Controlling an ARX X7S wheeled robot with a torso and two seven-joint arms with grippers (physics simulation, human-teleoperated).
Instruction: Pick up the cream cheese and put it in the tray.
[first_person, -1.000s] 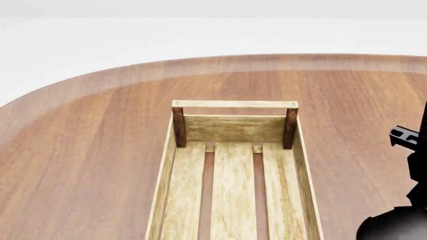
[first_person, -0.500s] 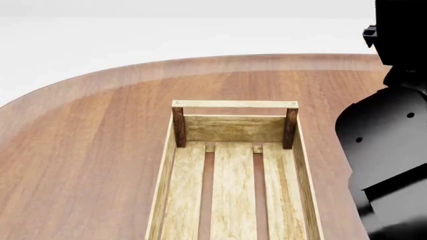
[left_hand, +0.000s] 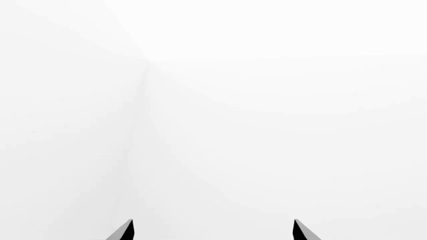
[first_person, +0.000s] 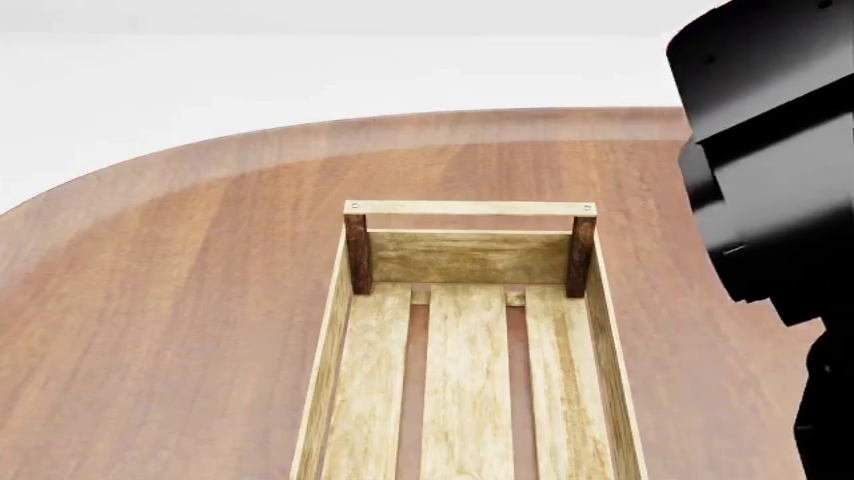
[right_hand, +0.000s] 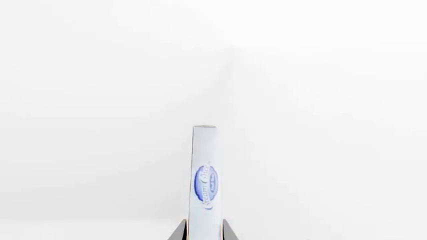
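Pale cream cheese (right_hand: 204, 185) pinched in right hand (right_hand: 204, 231)

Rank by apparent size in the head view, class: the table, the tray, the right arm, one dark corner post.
1. table
2. tray, cut off by the frame
3. right arm, near the camera and also cut off, so 2 and 3 are unsure
4. corner post

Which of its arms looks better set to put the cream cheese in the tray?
The right. Its gripper is shut on the cream cheese, up out of the head view. The left gripper is open, holding nothing.
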